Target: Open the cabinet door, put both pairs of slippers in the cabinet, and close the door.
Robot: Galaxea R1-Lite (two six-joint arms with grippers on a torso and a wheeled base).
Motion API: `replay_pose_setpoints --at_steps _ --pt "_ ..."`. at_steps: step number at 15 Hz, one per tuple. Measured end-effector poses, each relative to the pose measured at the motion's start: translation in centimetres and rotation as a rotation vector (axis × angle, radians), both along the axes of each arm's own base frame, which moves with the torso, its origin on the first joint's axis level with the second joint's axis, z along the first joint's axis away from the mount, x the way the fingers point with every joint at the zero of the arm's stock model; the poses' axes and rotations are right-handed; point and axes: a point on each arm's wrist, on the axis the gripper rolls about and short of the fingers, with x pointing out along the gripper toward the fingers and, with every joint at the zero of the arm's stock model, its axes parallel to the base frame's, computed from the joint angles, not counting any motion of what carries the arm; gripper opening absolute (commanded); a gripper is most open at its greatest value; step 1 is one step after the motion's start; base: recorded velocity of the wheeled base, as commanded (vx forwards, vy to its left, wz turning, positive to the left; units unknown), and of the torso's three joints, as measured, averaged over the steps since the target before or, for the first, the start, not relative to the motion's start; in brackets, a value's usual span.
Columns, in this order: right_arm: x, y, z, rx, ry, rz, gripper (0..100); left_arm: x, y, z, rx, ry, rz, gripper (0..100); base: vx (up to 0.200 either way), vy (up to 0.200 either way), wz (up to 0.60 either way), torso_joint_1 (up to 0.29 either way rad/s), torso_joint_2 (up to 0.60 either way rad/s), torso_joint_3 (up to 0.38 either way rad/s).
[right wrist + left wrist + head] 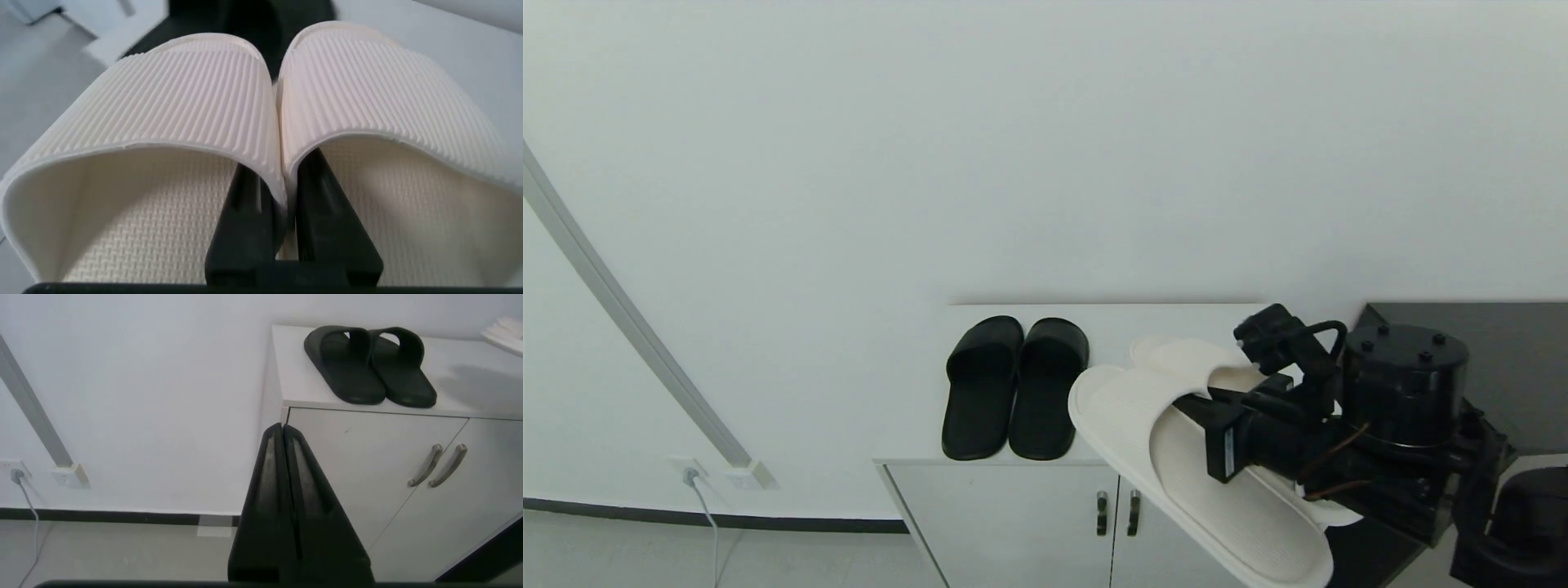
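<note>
A black pair of slippers (1013, 388) (368, 363) lies side by side on the white cabinet's top (1111, 318). The cabinet's two doors (1013, 523) (359, 457) are closed, their handles (1116, 513) (439, 465) meeting at the middle. My right gripper (1192, 406) (283, 204) is shut on the white pair of slippers (1176, 441) (270, 122), pinching the two inner strap edges together. It holds them tilted above the cabinet's right front corner. My left gripper (283, 433) is shut and empty, low and to the left of the cabinet's front.
A black table (1503, 343) stands right of the cabinet. On the left wall, a grey slanted rail (621, 310) runs down to a socket with a plugged cable (690, 472) (15, 474). Open floor lies left of the cabinet.
</note>
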Motion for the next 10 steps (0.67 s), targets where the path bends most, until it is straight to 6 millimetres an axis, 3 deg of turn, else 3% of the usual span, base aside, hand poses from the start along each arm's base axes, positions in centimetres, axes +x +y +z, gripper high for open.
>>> replay_pose_setpoints --at_steps 4,8,10 --pt "-2.2 -1.3 0.1 0.005 0.008 0.074 0 0.0 0.0 0.0 -0.001 0.0 0.0 0 0.0 0.0 0.0 0.0 0.0 0.0" --pt "-2.7 -1.6 -0.2 -0.003 0.018 0.097 0 0.0 0.0 0.0 -0.001 0.0 0.0 0 0.0 0.0 0.0 0.0 0.0 0.0" --pt "-2.8 -1.6 -0.3 -0.004 0.021 0.099 0 0.0 0.0 0.0 -0.001 0.0 0.0 0 -0.2 0.0 0.0 0.002 0.0 0.0"
